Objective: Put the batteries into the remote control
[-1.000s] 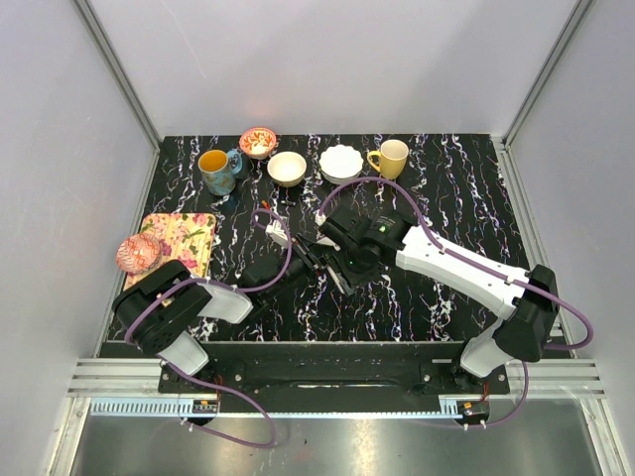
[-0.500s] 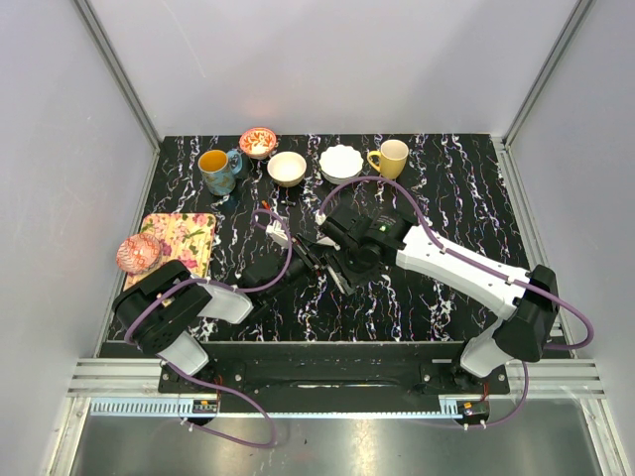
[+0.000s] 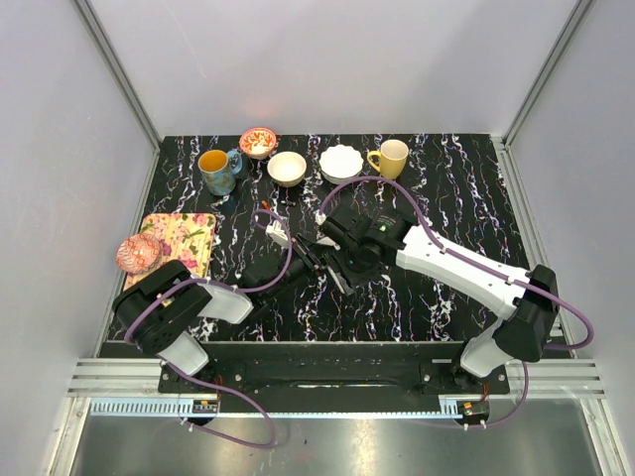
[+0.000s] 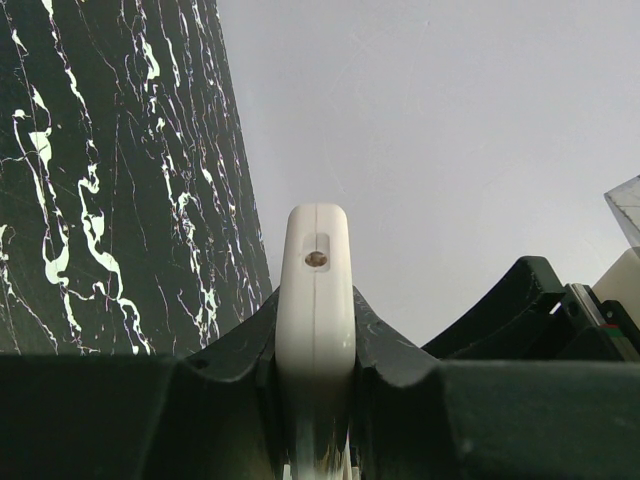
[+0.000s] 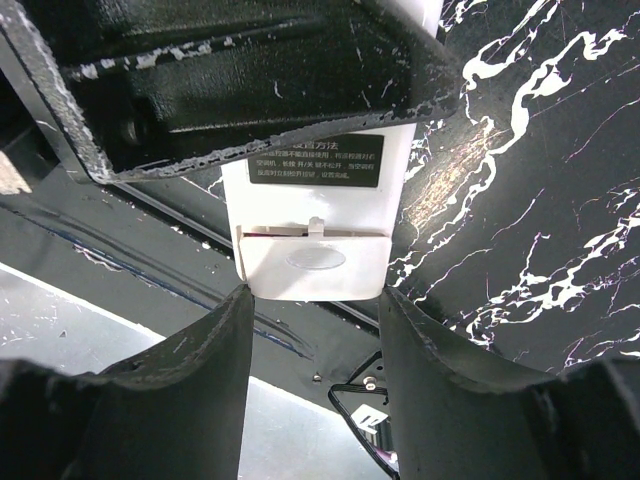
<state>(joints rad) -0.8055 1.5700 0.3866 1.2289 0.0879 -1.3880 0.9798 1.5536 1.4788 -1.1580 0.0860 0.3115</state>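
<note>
remote control [image 4: 316, 300] — smooth white slab | table [image 4: 100, 200] — veined black, seemingly marble

remote control [image 5: 315, 215] over table [image 3: 456, 198] centre | mugs [image 3: 216, 171], bowls [image 3: 287, 169] row behind | mat [image 3: 187, 236] left, dish [image 3: 138, 254] on it

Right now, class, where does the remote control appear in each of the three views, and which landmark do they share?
Top external: the remote control is a small white shape just right of and below centre.
Left wrist: remote control at bottom centre, seen edge-on.
Right wrist: remote control at centre, white back with a dark label.
Shared landmark: the black marbled table.
</note>
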